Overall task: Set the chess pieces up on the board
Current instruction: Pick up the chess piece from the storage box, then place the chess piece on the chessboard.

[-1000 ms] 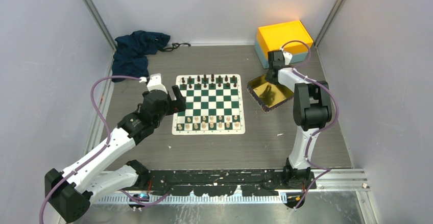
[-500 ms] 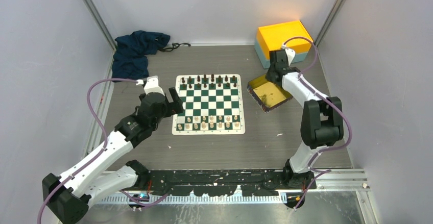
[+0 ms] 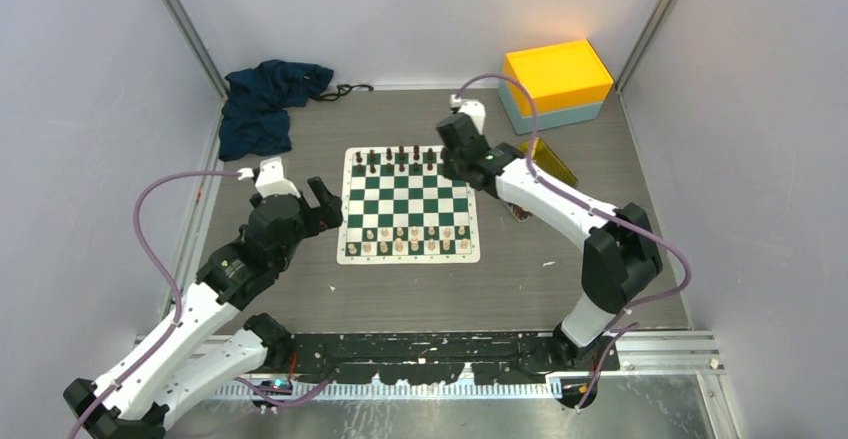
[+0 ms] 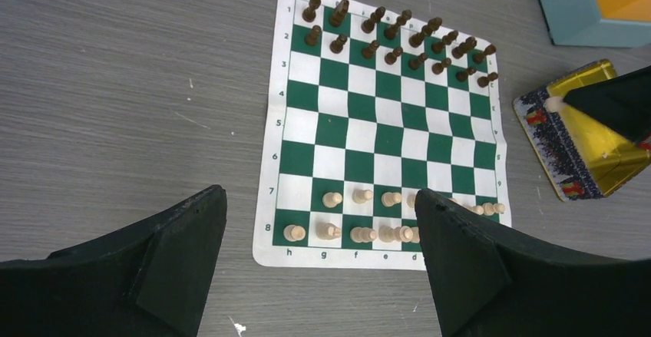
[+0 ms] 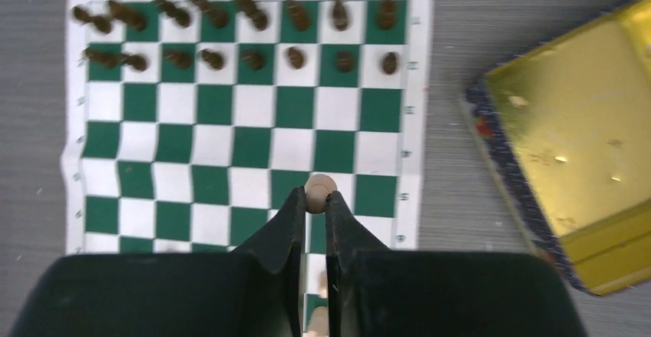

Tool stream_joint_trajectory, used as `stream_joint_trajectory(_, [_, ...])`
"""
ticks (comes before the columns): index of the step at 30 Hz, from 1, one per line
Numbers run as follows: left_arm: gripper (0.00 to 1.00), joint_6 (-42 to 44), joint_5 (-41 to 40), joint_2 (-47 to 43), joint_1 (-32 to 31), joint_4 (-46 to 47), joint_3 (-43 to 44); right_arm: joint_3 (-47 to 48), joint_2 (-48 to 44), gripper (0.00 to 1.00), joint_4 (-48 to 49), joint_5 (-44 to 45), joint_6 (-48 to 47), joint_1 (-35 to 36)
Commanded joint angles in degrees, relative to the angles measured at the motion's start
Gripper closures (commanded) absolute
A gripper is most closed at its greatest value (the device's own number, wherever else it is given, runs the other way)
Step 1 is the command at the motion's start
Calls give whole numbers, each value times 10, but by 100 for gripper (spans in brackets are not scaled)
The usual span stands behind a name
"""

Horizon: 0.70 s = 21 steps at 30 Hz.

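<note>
The right gripper is closed tight on one cream piece, whose round head pokes out beyond the fingertips. It is probably a pawn, though the fingers hide its body. From above, this gripper hangs over the far right part of the board, close to the black pieces that fill the two far rows. The other cream pieces stand in the two near rows. In the left wrist view the end square of their forward row, at the h file, is bare. The board lies flat on the table, its white border showing all round.

The left gripper sits just off the board's left edge, jaws spread wide and holding nothing. In its own view its fingers frame the cream half of the board.

The gold tray lies right of the board, partly under the right arm and apart from the board. Behind it is a yellow box on a teal base. A dark blue cloth lies bunched in the far left corner
</note>
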Motion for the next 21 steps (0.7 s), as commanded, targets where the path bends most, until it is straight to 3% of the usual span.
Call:
stream_joint_trajectory(1, [8,-8,-19,-23,-1,-14,3,61,41,99,-5,28,7,65])
stream_joint_trajectory(11, [8,-1,-32,-78,-1,-41,5,195,180,99,-28,35,12,170])
stream_joint_trajectory(21, [8,5,-42,-105,-1,-55,8,290,281,99,-45,12,17,208])
